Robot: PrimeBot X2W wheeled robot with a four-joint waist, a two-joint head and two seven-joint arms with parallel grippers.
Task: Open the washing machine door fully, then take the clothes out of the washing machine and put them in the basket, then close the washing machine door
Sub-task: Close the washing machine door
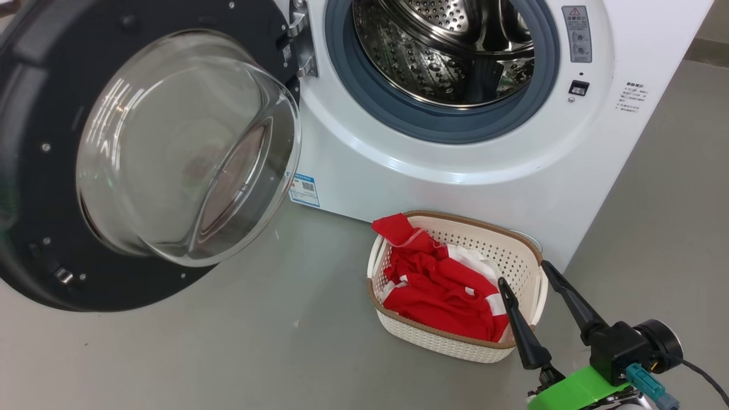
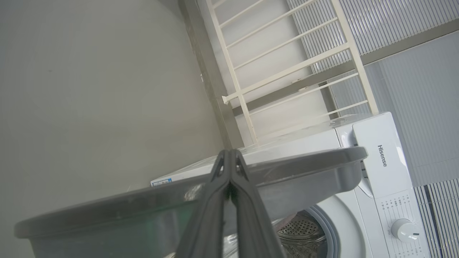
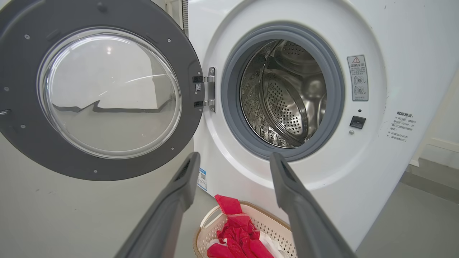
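The washing machine door stands wide open on its hinge at the left side of the washing machine. Its clear glass bowl bulges toward the head camera, and its black rim hangs well above the grey floor. The round opening of the machine is exposed, with the grey rubber ring framing the perforated steel drum. The basket sits on the floor just in front of the machine's lower front panel, below the opening. The clothes, red fabric with white panels, lie inside the basket, and one red fold drapes over the far left corner of its brown rim. The right gripper is at the lower right of the head view, its two dark fingers spread wide with nothing between them. In that view its fingertips lie over the right end of the basket. In the right wrist view the fingers point toward the machine's front, with the basket low between them and apart from both. The left gripper has its fingers pressed together tip to tip, pinching nothing. In the left wrist view these fingers cross the grey outer edge of the door; whether they touch it cannot be determined.
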